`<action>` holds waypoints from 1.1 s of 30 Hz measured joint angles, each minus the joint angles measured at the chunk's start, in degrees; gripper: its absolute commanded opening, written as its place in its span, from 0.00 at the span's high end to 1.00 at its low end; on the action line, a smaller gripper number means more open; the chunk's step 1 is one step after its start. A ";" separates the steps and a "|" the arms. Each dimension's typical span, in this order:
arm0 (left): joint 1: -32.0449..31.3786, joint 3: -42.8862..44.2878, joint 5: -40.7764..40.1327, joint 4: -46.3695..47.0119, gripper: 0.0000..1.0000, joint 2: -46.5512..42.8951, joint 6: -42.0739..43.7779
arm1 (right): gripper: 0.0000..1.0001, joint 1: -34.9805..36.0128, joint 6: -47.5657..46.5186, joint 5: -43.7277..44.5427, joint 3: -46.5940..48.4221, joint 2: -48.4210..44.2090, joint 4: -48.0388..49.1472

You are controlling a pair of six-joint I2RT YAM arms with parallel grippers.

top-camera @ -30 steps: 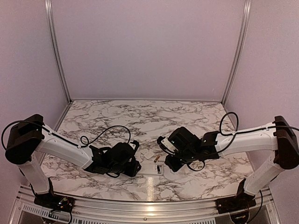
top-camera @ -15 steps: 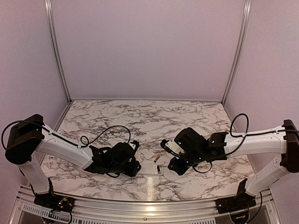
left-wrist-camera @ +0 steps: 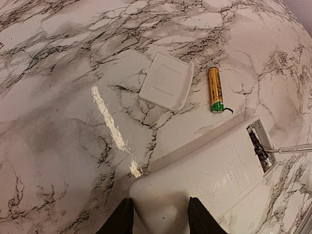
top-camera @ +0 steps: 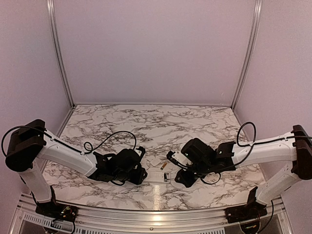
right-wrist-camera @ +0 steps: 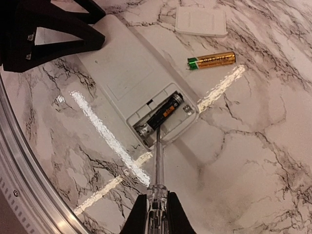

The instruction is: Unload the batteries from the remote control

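Observation:
The remote control [left-wrist-camera: 209, 180] lies back-up on the marble, a flat white slab with its compartment uncovered. My left gripper [left-wrist-camera: 160, 220] is shut on its near end, one finger on each side. One of the batteries, dark [right-wrist-camera: 165, 111], lies tilted in the compartment. A gold battery [right-wrist-camera: 211, 60] lies loose on the table beside the detached back panel [right-wrist-camera: 201, 20]. My right gripper [right-wrist-camera: 157, 214] is shut on a thin clear-handled stick [right-wrist-camera: 157, 161] whose tip touches the dark battery. From above, the remote [top-camera: 157, 176] sits between the left gripper [top-camera: 143, 174] and the right gripper [top-camera: 178, 178].
The back panel [left-wrist-camera: 166, 87] and the gold battery [left-wrist-camera: 215, 89] lie just beyond the remote. The table's metal front rail [right-wrist-camera: 29, 170] runs close by the remote. Lavender walls enclose the marble table [top-camera: 146, 122] on three sides.
My right arm has swung down and toward the front edge, bringing the stick's tip to the remote's compartment. The left arm and the remote have stayed put.

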 measured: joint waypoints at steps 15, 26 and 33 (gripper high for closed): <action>0.00 0.00 0.00 0.00 0.60 0.00 -0.02 | 1.00 0.24 0.24 3.93 -0.96 1.53 5.29; 0.00 0.00 0.07 -0.07 0.60 0.00 -0.02 | 1.00 0.61 -0.48 8.02 5.35 5.01 -1.29; 0.00 0.00 0.59 0.02 0.60 0.00 0.00 | 1.00 -1.53 -1.49 10.93 8.33 5.42 -3.56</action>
